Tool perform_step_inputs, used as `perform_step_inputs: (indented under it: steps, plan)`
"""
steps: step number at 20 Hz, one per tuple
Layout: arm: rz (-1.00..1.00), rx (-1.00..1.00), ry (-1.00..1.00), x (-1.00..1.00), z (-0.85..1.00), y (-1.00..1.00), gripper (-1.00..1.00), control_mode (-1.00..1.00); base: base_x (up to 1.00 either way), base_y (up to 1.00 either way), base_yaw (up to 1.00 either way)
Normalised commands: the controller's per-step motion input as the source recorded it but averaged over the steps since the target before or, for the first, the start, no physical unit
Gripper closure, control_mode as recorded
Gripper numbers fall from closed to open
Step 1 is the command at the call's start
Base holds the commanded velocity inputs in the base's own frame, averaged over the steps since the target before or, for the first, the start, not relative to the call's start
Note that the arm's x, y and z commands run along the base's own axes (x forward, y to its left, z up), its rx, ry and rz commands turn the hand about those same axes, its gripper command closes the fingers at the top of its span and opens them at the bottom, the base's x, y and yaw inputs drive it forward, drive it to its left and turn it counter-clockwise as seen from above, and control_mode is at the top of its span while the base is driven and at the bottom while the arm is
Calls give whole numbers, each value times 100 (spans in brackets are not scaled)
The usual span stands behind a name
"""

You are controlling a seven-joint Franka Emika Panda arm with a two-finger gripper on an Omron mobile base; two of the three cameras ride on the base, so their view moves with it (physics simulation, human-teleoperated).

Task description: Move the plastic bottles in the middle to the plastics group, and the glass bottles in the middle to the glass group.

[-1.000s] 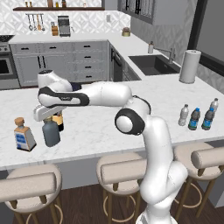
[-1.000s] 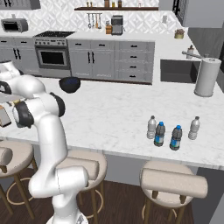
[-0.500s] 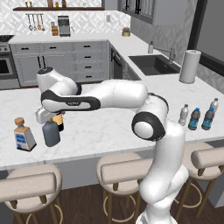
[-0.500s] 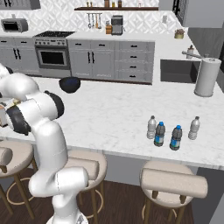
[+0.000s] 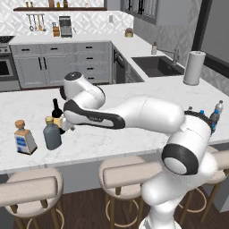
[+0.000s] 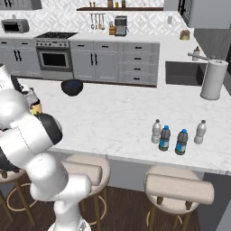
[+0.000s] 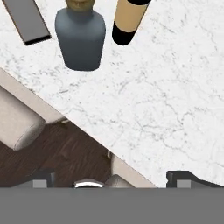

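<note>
Arm drawn back from grey-blue bottle (image 5: 52,133), hand (image 7: 109,177) wide open, empty, over counter edge (image 7: 87,131), wine bottle (image 5: 57,114) just beside.

You see a bright, even light in all three pictures, with no clear source. The white counter (image 5: 134,96) shows no glare, and the squat grey bottle (image 5: 52,133) near its front edge gives only a faint, soft shadow. The arm (image 5: 147,116) has smooth soft shading. Everything is sharp from near to far, without blur. In the hand view the marble (image 7: 166,87) looks a little coarse and grainy. Edges stay straight.
</note>
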Motion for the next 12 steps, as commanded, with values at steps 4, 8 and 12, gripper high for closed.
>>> perform_step_inputs:
  steps: [4, 8, 12]
  plan:
    - [0, 7, 0, -6, 1, -79, -100, -100, 0, 0, 0]
    - [-1, 27, 0, -32, 24, -99, -100, -100, 0, 0, 0]
    - [-9, 26, 1, -10, 9, -100, -100, -100, 0, 0, 0]
